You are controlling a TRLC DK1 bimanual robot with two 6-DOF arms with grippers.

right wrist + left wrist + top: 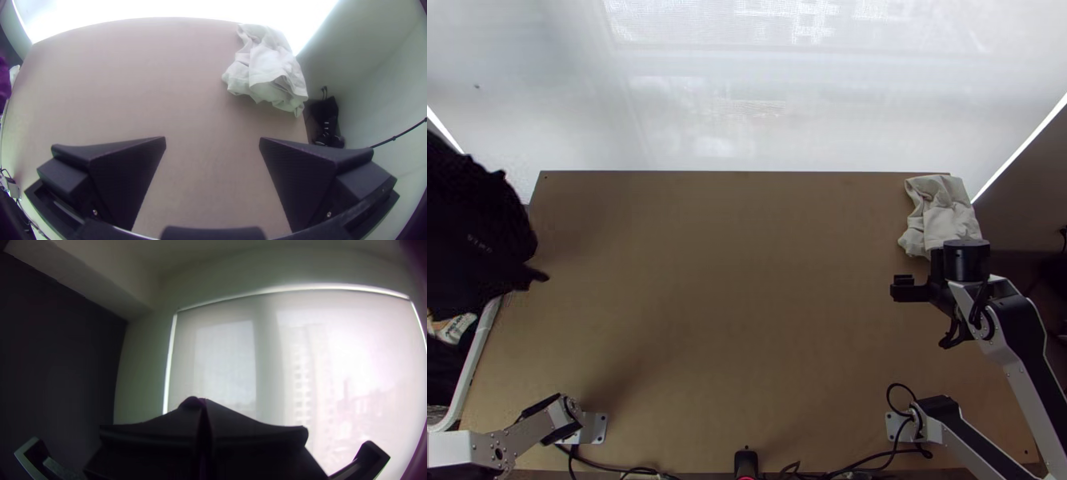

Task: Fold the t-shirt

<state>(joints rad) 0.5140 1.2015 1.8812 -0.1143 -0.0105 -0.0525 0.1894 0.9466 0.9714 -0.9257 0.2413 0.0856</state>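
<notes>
1. Gaping wide, the right gripper (212, 140) has its two flat fingers well apart with nothing between them – presumably spread so as to take a cloth edge from above.
2. The left gripper (200, 401) has its fingers closed on a black garment. Its wrist camera faces the window blind (218, 360), so it seems held up high to carry the garment.
3. The right arm (1015, 340) reaches up the table's right side, its wrist close to the cloth; the left arm (527, 436) is raised high, its gripper out of the top view.
4. The off-white cloth, likely the t-shirt (271, 66), sits bunched and loosely doubled over at the table's far right corner, perhaps put aside there to leave folding room in the middle.
5. From the top, the right wrist covers part of its near edge – and collar, sleeves and layers cannot be told apart in the crumple.
6. At the left edge, a pale-rimmed bin (477, 360) is cut off, its contents hard to name.
</notes>
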